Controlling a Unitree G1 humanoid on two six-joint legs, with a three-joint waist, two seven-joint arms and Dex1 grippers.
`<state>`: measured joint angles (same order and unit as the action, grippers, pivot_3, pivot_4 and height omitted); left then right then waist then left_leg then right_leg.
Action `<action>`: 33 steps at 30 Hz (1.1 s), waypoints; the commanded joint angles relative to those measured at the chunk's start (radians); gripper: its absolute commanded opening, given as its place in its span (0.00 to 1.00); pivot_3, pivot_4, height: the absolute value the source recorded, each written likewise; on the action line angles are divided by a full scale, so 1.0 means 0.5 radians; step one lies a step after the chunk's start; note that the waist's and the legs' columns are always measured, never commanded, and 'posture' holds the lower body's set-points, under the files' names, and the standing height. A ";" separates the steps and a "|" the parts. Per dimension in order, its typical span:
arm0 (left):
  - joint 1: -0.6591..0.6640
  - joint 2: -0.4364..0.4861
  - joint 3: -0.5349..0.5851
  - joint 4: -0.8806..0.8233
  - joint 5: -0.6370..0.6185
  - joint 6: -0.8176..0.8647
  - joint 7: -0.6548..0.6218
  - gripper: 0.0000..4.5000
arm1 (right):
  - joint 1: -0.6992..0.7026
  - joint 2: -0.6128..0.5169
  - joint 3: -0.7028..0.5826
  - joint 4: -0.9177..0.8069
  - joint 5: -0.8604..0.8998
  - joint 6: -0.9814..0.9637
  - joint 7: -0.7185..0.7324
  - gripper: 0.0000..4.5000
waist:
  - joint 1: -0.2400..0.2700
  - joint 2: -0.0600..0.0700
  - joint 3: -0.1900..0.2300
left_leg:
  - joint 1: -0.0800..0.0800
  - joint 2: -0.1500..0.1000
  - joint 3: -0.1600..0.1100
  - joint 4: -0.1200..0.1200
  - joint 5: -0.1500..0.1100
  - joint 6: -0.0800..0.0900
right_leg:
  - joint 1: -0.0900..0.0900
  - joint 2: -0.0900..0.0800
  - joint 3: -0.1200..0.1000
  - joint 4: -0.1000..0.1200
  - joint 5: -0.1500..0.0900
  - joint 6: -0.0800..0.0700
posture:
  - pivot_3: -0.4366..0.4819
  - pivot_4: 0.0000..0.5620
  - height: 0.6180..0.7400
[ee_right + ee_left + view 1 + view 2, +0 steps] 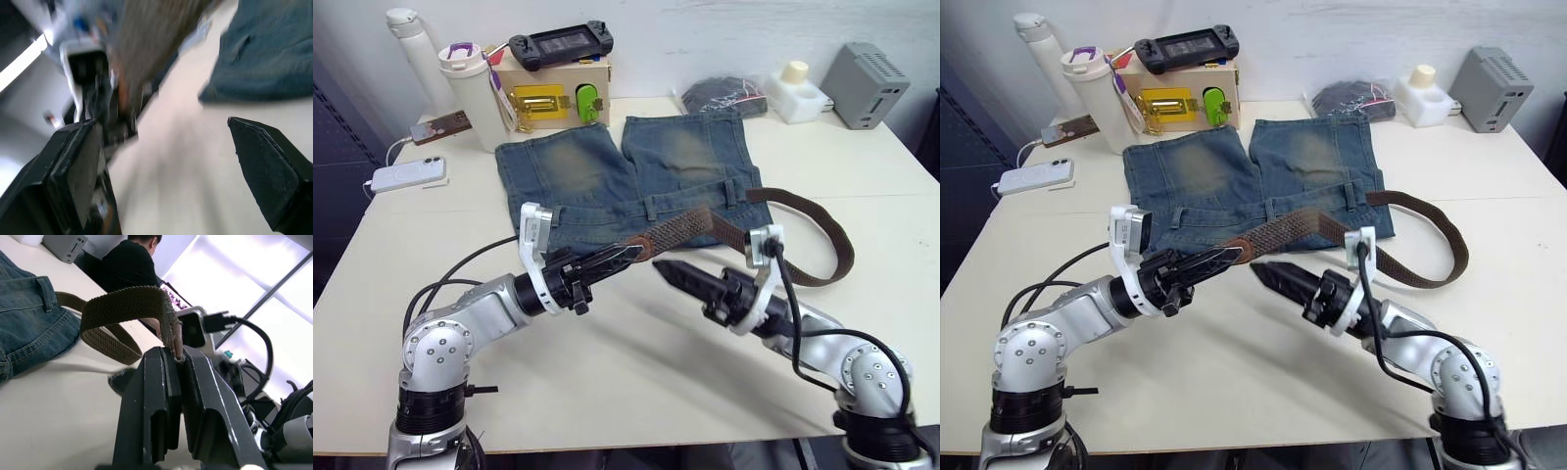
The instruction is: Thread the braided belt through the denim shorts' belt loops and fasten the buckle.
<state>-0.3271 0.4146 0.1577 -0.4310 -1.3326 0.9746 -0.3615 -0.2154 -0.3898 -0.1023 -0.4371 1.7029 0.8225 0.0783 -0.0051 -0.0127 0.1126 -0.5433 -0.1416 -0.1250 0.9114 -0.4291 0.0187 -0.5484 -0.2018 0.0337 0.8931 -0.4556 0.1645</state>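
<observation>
At centre frame, the left gripper [625, 256] was clamped on the braided belt [705, 224] tip below the denim shorts [626, 176], right gripper [668, 268] spread empty beside; threading looked underway, calling for feeding the next loop

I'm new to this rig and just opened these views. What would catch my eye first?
The left gripper pinches the tip of the braided belt and holds it raised off the table near the front edge of the denim shorts. The rest of the belt loops off to the right across the table. The right gripper hangs open and empty just beside that belt end. Behind the shorts sits a wooden box with a black handheld console on top.
</observation>
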 commanded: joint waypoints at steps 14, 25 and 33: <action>0.009 0.040 0.006 -0.061 -0.119 -0.038 0.095 0.00 | -0.011 0.161 -0.064 -0.043 0.332 -0.326 -0.295 0.09 | -0.052 0.001 0.000 | 0.001 -0.002 -0.004 -0.003 0.000 0.000 | -0.006 0.001 0.001 0.015 0.000 0.000 | 0.48 0.27 0.22; -0.060 0.269 -0.325 -0.014 0.666 -0.297 -0.267 0.74 | -0.077 0.204 -0.281 0.075 0.319 -0.554 -0.341 0.00 | -0.046 0.001 0.000 | 0.001 -0.003 -0.003 -0.002 0.000 0.000 | -0.006 0.001 0.002 0.016 0.000 0.000 | 0.48 0.27 0.22; -0.626 0.353 -1.099 0.993 2.318 -1.627 -0.526 0.99 | -0.138 0.145 -0.471 0.219 0.311 -0.602 -0.352 0.00 | -0.018 0.002 0.000 | -0.003 -0.004 -0.001 0.002 0.000 0.000 | -0.007 0.000 0.002 0.014 0.000 0.000 | 0.48 0.27 0.22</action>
<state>-0.6167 0.5940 -0.3361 -0.0175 -0.3185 0.3157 -0.6041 -0.2715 -0.3059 -0.3088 -0.3062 1.8386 0.5245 -0.1084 -0.0142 -0.0116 0.1127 -0.5446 -0.1439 -0.1250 0.9116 -0.4295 0.0189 -0.5521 -0.2025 0.0350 0.9004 -0.4557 0.1645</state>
